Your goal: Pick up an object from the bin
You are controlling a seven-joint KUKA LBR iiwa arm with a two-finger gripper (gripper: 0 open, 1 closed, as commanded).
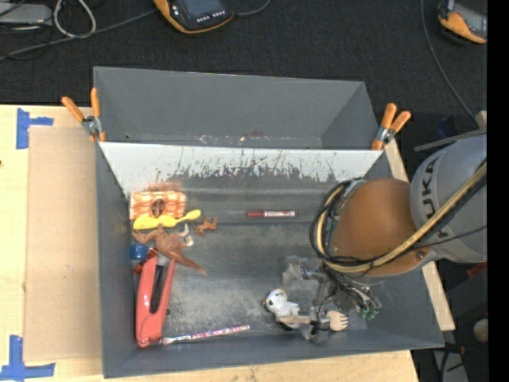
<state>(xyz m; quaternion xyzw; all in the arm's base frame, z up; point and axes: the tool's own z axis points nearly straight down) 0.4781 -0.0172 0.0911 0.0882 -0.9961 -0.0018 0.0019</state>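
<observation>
**Arm.** The arm enters from the right of the frame. Its orange cover (372, 228) and looped cables sit over the lower right part of the grey bin (238, 122).

**Tool.** The tool (324, 313) hangs below the orange cover, low over the bin floor in the lower right of the frame. Whether it is released, clenched or grasping cannot be told: the dark mechanism and cables mask its tip. No thing can be seen held in it.

**Things nearest the tool.**
- A small white figure with a round head (277, 301) lies just left of the tool.
- A pale tan piece shaped like a small limb (339, 321) lies just right of the tool's tip.
- A clear plastic piece (297, 270) lies just above and to the left, near the cover's lower edge.

**Other things, well apart from the tool.**
- A red pen (270, 213) lies flat at mid-bin, near the back wall.
- At the left side lies a heap: an orange patterned box (157, 204), a yellow toy (167, 221), a brown toy animal (180, 251) and a long red tool-shaped item (149, 299).
- A thin stick (207, 335) lies along the front edge.
</observation>
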